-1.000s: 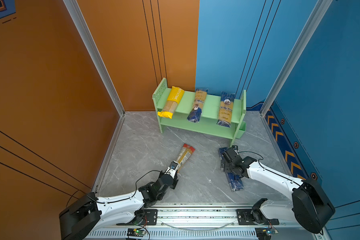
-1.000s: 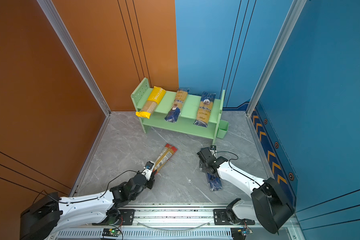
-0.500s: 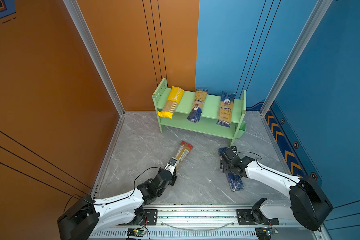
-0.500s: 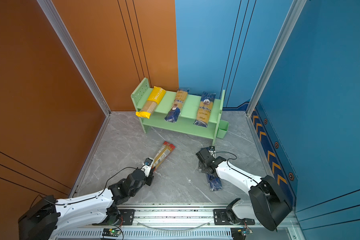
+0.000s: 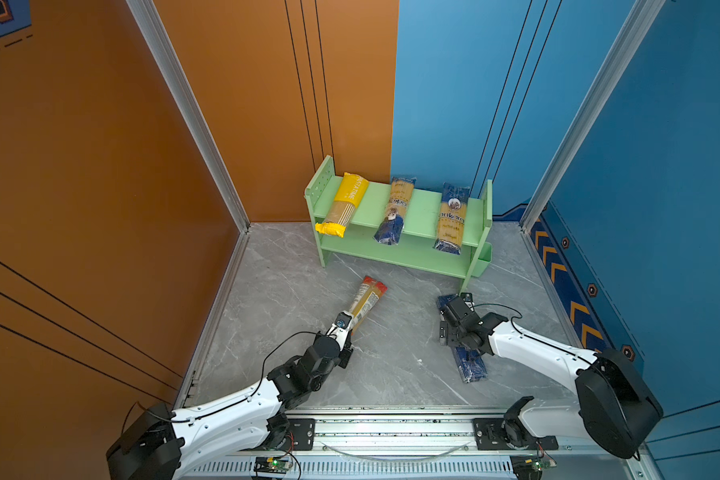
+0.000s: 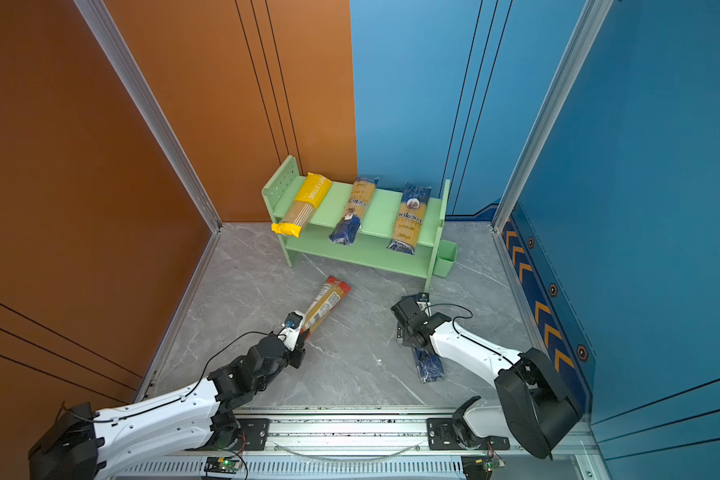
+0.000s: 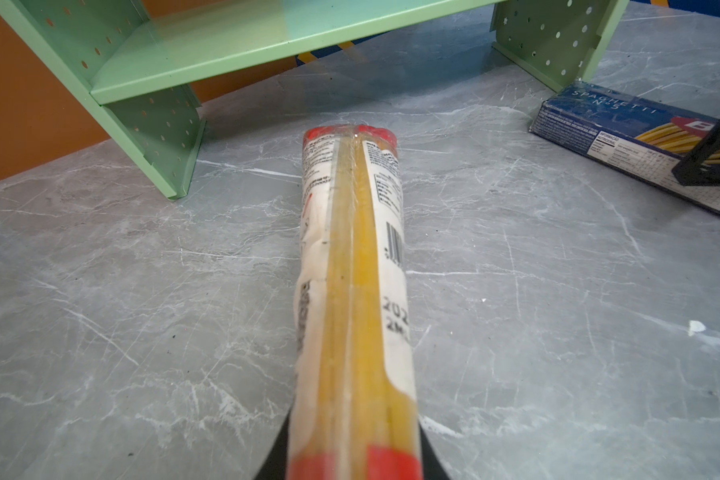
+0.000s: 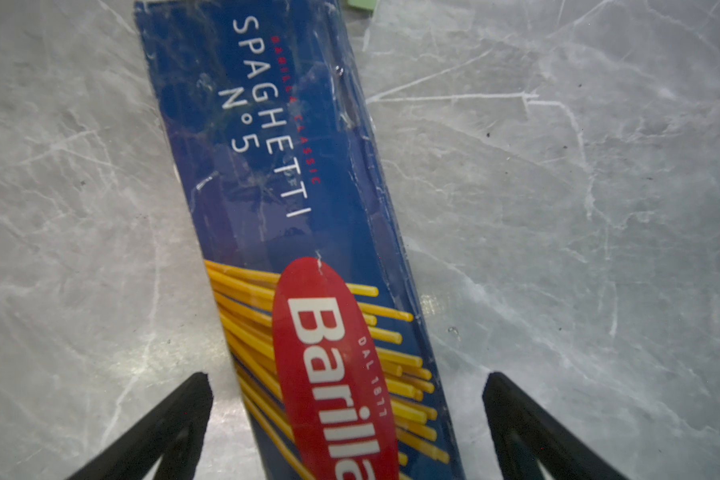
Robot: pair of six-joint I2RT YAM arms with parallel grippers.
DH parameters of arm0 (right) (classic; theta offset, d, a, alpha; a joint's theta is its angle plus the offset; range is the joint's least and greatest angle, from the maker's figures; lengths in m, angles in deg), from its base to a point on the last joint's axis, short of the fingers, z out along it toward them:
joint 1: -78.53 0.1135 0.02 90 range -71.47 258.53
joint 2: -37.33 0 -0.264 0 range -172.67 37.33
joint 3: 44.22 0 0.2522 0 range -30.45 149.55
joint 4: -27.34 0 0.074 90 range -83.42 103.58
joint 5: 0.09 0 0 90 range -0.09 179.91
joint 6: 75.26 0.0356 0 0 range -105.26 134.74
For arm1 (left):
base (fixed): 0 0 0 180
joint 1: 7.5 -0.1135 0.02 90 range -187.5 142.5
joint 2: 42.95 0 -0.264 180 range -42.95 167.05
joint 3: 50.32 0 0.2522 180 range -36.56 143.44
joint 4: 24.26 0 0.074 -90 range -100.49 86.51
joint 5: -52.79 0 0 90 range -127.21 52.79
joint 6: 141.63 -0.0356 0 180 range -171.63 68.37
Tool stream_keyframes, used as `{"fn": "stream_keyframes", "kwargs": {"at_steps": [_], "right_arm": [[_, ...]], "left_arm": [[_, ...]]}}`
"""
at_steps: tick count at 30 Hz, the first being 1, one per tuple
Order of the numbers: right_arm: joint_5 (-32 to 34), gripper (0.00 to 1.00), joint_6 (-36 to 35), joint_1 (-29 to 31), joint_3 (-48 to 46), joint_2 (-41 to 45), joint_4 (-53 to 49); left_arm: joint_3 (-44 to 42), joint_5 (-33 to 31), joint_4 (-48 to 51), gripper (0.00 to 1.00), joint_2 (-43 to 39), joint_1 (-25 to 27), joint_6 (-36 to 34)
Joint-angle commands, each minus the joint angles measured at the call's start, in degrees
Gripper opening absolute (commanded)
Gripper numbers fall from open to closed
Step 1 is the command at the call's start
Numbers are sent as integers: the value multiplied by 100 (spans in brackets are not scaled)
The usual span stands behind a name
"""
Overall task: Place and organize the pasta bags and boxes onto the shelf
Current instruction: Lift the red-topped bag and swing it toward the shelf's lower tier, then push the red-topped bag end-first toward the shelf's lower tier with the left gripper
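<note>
Pinching the near end of the red-ended pack [image 5: 366, 300], which is held up off the worktop [image 5: 391, 365] pointing at the shelf [image 5: 412, 254], the left tool [image 7: 352, 461] should lift level and feed it lengthwise onto a bare tier. The right tool [image 8: 347, 380] stands spread astride the Barilla box [image 8: 275, 166].

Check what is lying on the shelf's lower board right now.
The lower board looks bare along its front in both top views. Its back is hidden under the upper board, where a yellow pack and two blue-and-yellow packs lie overhanging.
</note>
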Motion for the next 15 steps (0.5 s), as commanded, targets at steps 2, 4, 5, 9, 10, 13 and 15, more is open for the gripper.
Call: {"fn": "stream_keyframes", "kwargs": {"at_steps": [2, 4, 5, 9, 10, 13, 15], "right_arm": [[36, 100, -23, 40, 164, -99, 40], [27, 100, -23, 55, 178, -119, 42], [29, 100, -23, 53, 182, -127, 42], [36, 100, -26, 62, 200, -136, 42], [36, 100, -28, 61, 198, -129, 42], [38, 100, -32, 73, 200, -155, 49], [43, 100, -32, 68, 200, -180, 49]], "left_arm": [[505, -88, -745, 0, -254, -156, -117], [545, -57, -764, 0, -242, -218, -143], [566, -33, -780, 0, -233, -255, -160], [658, 104, -862, 0, -229, -402, -198], [680, 136, -863, 0, -228, -429, -203], [739, 175, -878, 0, -236, -473, -213], [764, 198, -874, 0, -245, -495, -223]]}}
